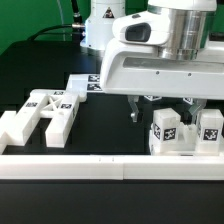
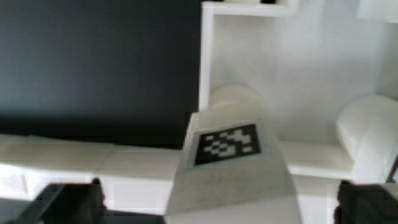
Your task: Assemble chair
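Spread wide and holding nothing, the end effector (image 1: 165, 112) hangs over the nearer tagged block (image 1: 168, 130), jaws either side, probably lining up a grasp. Two such chair blocks stand upright; its twin (image 1: 208, 128) is just beside it. One larger chair piece (image 1: 45, 112) lies well apart on the tabletop (image 1: 110, 135).

The arm (image 1: 165, 60) hides much of the marker board (image 1: 82, 82); the wrist view's tagged chair part (image 2: 226, 150) is blurred.
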